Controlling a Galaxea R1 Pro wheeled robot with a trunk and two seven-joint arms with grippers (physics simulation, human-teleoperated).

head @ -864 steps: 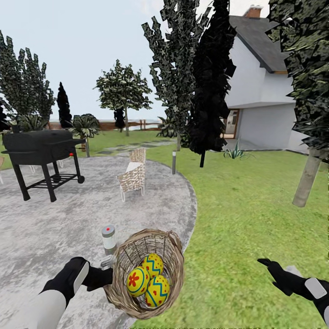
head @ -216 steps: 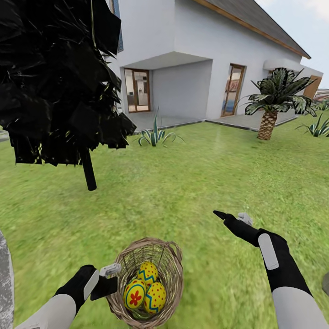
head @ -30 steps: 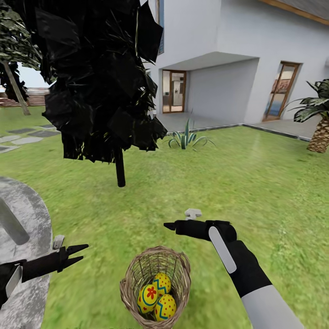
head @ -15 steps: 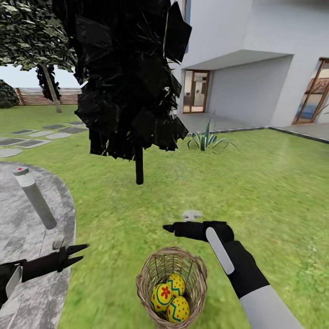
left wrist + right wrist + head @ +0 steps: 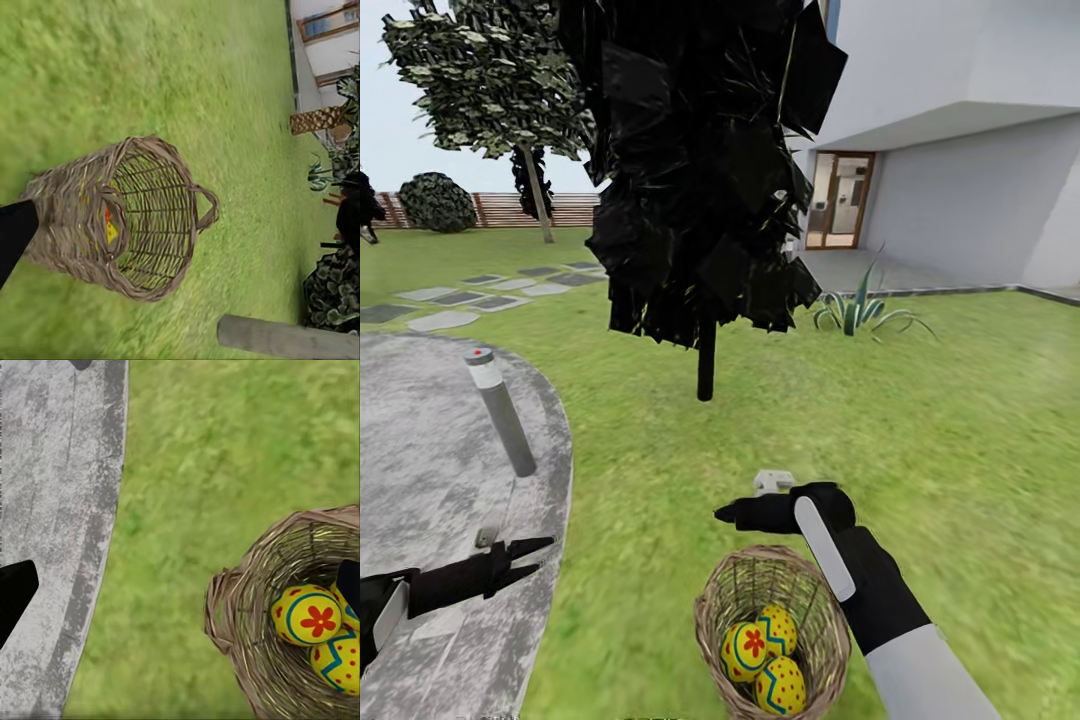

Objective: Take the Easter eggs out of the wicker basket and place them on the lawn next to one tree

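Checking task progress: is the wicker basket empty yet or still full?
Still full. All three Easter eggs lie inside the wicker basket, which stands upright on the lawn. The right gripper hovers just above its rim, holding nothing.

The left gripper (image 5: 538, 557) reaches forward at the head view's lower left — jaws parted, holding nothing. The right gripper (image 5: 726, 514) points across toward the left, forearm angled up from the lower right — its jaws' spread is unclear.
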